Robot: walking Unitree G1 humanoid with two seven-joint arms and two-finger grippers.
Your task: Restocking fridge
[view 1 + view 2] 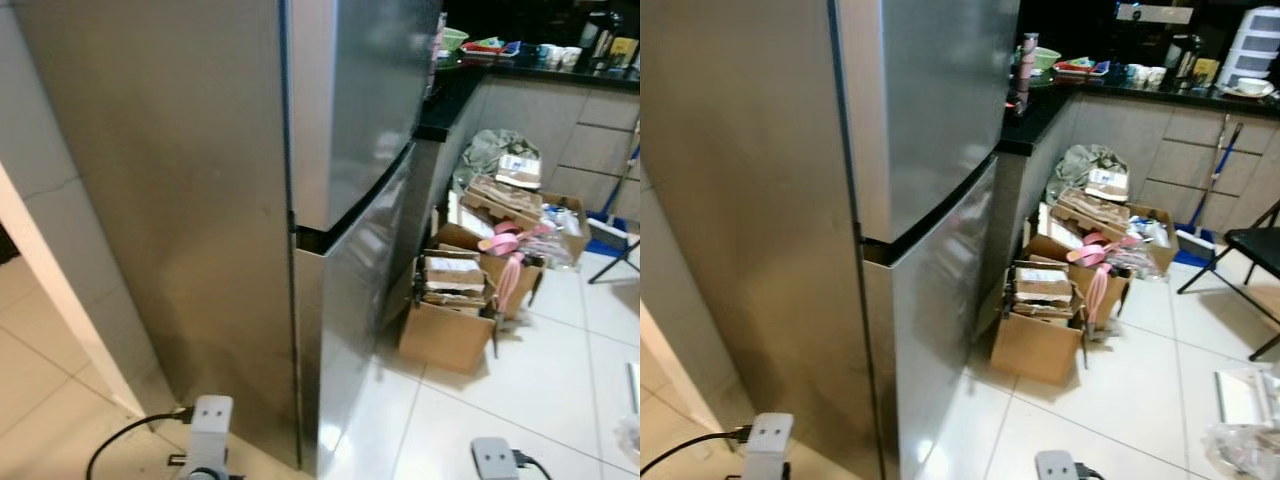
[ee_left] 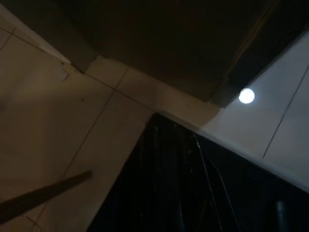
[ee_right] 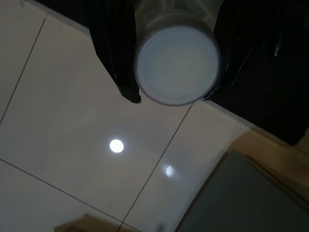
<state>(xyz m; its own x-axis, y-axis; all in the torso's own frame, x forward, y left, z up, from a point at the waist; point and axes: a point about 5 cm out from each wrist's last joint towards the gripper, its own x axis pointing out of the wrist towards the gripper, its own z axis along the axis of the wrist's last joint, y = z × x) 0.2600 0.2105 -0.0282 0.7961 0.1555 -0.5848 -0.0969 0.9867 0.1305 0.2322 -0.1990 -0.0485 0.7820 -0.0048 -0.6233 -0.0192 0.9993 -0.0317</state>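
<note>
Fridge shut, restocking barely begun.
Your right gripper (image 3: 171,99) pinches a white-capped bottle (image 3: 177,65); fridge (image 1: 230,200), filling frame's left, awaits opening; left gripper's state: cannot tell.

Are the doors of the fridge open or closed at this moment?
Closed. Both doors of the steel fridge lie flush with the cabinet, with only a thin dark gap between the upper and the lower one; nothing of the inside is visible.

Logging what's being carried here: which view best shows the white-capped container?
The right wrist view: the white-capped container sits cap-on between the right gripper fingers, above floor tiles. The eye views show the closed fridge instead.
</note>
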